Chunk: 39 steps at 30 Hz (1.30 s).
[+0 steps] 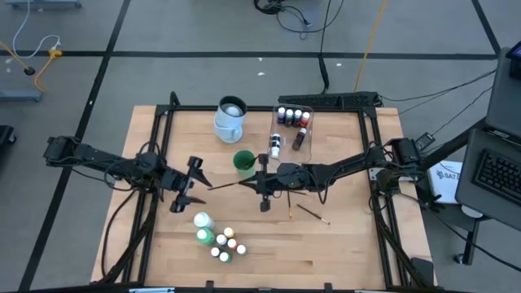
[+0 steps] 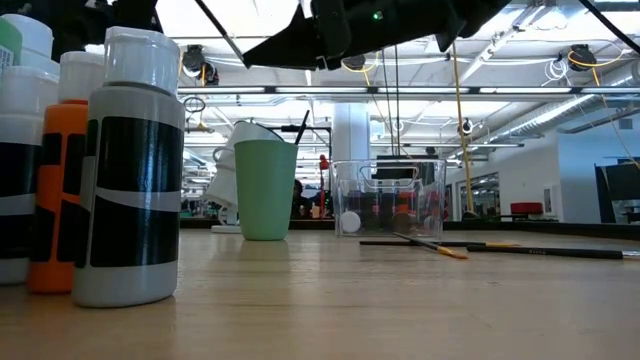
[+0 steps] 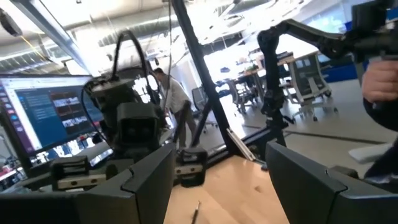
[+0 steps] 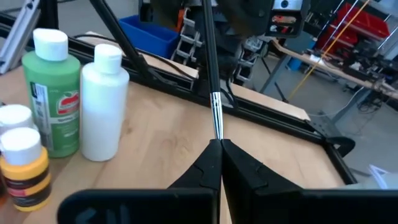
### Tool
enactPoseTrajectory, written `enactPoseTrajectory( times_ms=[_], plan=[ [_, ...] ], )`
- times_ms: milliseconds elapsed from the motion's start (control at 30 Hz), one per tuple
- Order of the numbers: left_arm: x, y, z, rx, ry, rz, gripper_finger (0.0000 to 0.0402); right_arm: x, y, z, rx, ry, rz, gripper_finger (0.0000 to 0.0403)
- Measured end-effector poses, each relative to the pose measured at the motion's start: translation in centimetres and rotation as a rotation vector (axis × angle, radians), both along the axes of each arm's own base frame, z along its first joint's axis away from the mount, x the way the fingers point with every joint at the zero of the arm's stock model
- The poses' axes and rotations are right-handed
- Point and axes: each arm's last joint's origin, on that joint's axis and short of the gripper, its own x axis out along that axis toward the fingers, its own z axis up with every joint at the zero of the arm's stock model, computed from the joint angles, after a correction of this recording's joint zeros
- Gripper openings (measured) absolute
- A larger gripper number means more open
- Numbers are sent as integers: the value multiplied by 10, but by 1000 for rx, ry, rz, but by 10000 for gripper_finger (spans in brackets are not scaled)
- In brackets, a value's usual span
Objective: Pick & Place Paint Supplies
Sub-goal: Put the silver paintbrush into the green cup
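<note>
we can't read the labels. our right gripper (image 4: pixel 219 152) pinches a brush (image 4: pixel 210 74); our left gripper (image 1: pixel 192 185) is wide, empty.

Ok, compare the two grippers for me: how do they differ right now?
The left gripper stands open and holds nothing; the right gripper is shut on a thin brush. The left one hovers near the table's left side, the right one near the middle beside the green cup. Both are dark, two-fingered and off the tabletop.

Green cup (image 1: pixel 242 162) beside pale-blue jug (image 1: pixel 230 119); clear tub (image 1: pixel 286 138) nearby.
</note>
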Motion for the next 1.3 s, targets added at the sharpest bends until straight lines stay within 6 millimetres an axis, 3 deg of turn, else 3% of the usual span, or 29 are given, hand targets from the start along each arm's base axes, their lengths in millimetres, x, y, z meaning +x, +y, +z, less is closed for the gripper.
enactPoseTrajectory(
  times_ms=[433,667,1300],
  plan=[
    [0,2,3,-46,-21,68,255,0,2,1,-29,-14,39,0],
    [-1,2,5,-32,-51,54,255,1,-9,1,28,-16,5,0],
    [7,5,7,-67,-122,185,255,9,-13,-7,38,-52,-21,0]
  ],
)
